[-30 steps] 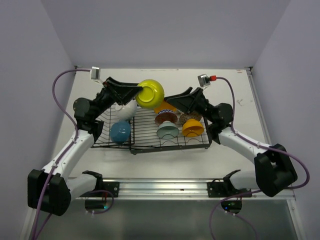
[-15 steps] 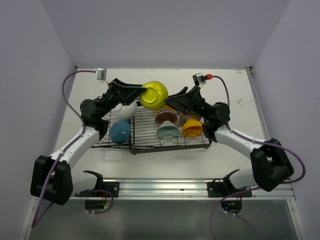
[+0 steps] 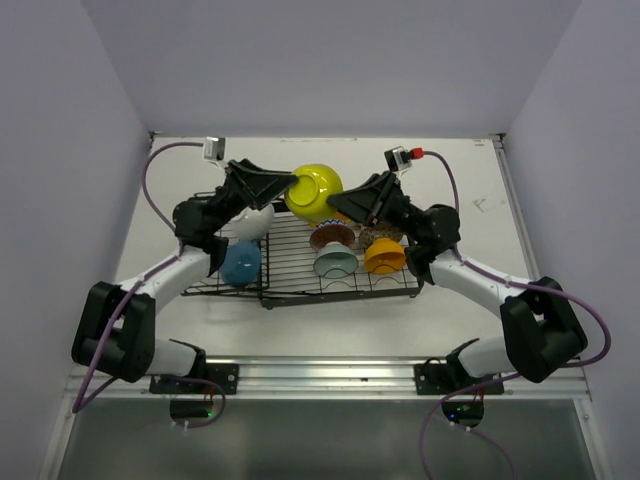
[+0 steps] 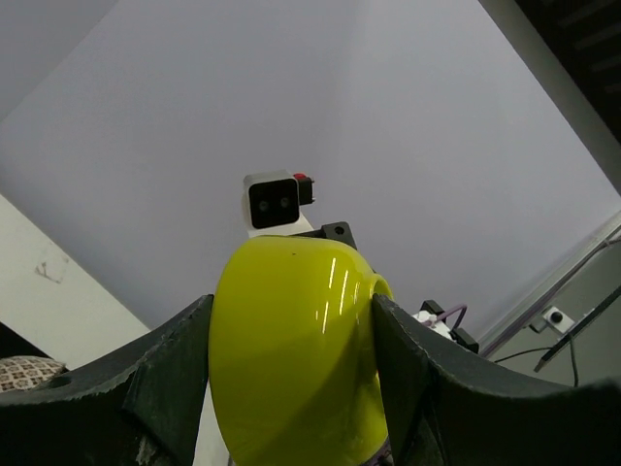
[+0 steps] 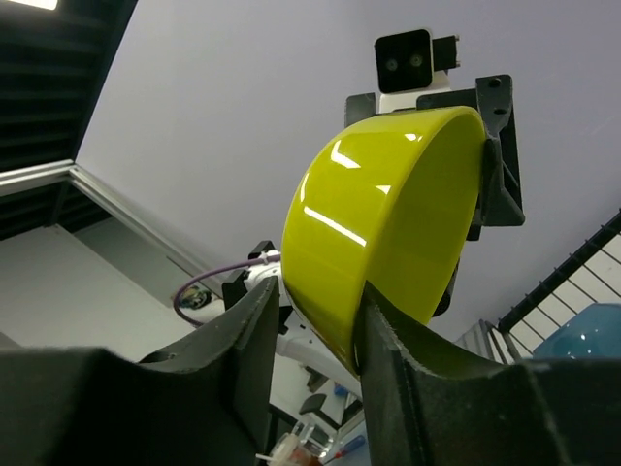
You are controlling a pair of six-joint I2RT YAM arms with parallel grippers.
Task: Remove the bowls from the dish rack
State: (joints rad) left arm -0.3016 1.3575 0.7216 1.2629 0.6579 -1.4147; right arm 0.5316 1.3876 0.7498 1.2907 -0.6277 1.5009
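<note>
Arms angled inward; left gripper (image 3: pixel 292 182) and right gripper (image 3: pixel 336 205) jaws clamped.

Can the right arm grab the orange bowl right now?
Probably not yet: the right gripper is pinching the yellow-green bowl that the left gripper also holds. The orange bowl itself lies uncovered.

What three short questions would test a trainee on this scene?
1. True or false: the yellow-green bowl rests on the dish rack.
2. Choose one: whose jaws stand on both sides of that bowl's wall? A) left arm only B) right arm only C) both arms
3. Short answer: what colour is the bowl lying just nearer to the arms' bases than the white bowl?
Key: 1 false, it is held in the air above the rack; 2 C; 3 blue, the blue bowl.
</note>
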